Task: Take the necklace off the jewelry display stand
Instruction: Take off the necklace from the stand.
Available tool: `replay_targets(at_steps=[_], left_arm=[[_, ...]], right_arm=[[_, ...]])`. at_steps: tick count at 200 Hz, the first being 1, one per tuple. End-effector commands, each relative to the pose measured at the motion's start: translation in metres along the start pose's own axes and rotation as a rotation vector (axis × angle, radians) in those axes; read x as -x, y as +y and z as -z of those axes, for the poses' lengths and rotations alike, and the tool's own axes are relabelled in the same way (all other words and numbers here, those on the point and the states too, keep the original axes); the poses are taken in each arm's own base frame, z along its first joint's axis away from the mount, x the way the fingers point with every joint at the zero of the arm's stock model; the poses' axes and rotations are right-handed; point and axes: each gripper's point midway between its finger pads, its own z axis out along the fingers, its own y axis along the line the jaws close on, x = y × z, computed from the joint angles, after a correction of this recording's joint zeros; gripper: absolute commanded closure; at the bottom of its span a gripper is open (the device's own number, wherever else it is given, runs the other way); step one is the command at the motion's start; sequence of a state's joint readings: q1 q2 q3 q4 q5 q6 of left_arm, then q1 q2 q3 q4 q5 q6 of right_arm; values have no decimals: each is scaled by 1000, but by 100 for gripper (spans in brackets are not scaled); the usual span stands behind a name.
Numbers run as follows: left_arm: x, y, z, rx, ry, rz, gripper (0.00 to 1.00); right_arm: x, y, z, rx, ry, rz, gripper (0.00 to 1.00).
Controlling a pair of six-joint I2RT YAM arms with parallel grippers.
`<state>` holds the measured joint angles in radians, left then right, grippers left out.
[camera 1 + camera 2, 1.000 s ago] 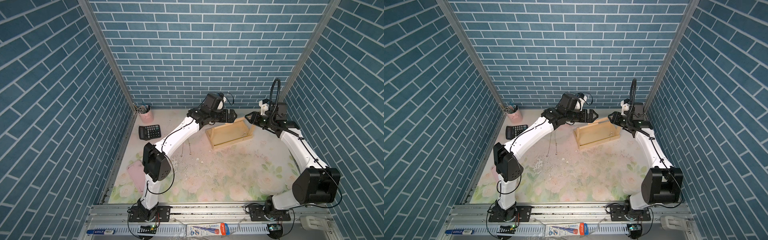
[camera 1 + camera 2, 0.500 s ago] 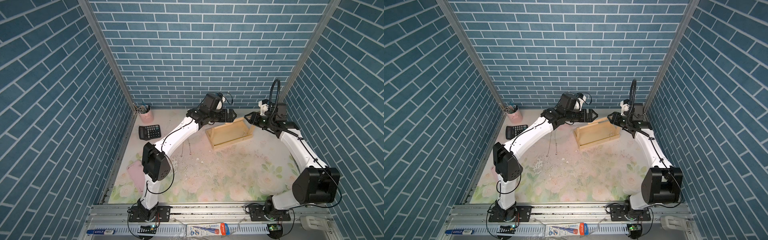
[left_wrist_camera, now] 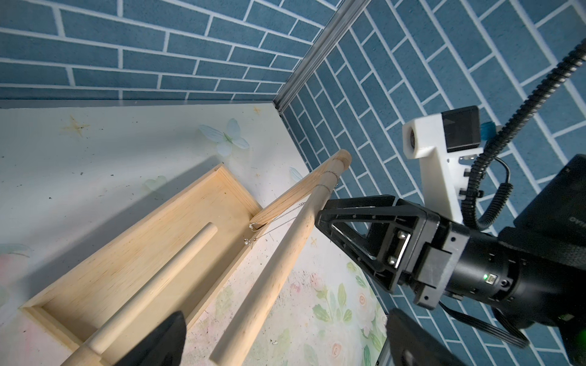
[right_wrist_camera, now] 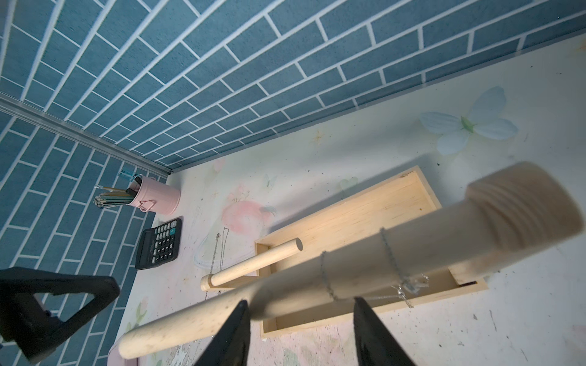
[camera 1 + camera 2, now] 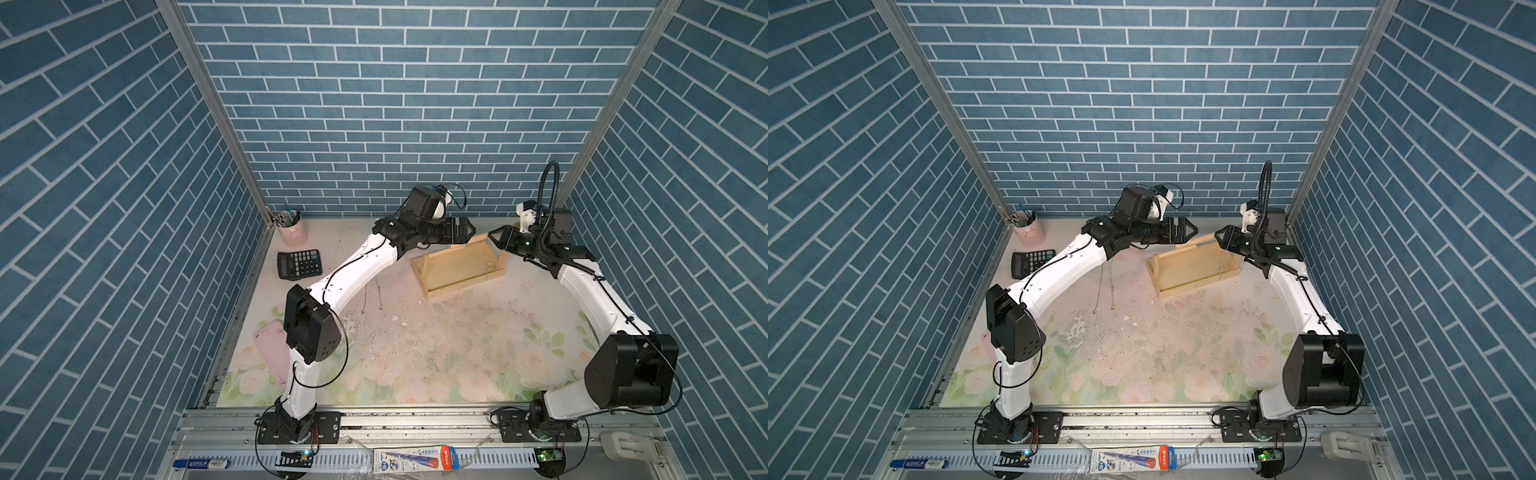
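Reaching for the chain: judged as the step in hand, with the right arm lining up on the hanging chain and nothing gripped yet.
Stand: the stand [image 5: 465,286] sits upright on the mat [image 5: 436,353], its tray empty and its bar [image 3: 285,253] running across the top.
Necklace: the necklace [image 4: 388,250] is looped over the bar at the end of the stand nearest the right arm. Its thin chain wraps the wood twice and small pendants [image 3: 252,226] dangle towards the tray corner.
Right gripper: the right gripper [image 4: 302,312] has its jaws partly spread and empty. They are level with the bar, just beside the chain loops, and whether a fingertip touches the wood cannot be told.
Left gripper: the left gripper [image 5: 468,232] is spread wide and holds nothing, poised at the opposite end of the stand's bar.
Loose chains: the loose chains [image 5: 378,291] lie flat on the mat just beyond that opposite end of the stand.
Next move: it calls for pinching the fine chain itself, not the bar, then sliding the loop off the bar's free end, towards the left arm. The left gripper could close on the tray's edge to keep the light stand from tipping, since a snagged chain would drag it.
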<state>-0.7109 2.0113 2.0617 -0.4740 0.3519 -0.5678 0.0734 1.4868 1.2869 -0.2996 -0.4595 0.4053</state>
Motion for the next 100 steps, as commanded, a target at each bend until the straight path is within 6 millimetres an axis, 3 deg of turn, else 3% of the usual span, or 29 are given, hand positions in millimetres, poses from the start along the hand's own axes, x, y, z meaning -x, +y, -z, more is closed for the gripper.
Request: replay_targets(at_steps=[1,100], left_arm=[[5,-4,8,-19,-14,-6,1],[4,-5,6,-34,-7,-5,1]], right_arm=[[4,-7,-2,-10,-28,51,47],[8,-4,-3,87,-90,109,44]])
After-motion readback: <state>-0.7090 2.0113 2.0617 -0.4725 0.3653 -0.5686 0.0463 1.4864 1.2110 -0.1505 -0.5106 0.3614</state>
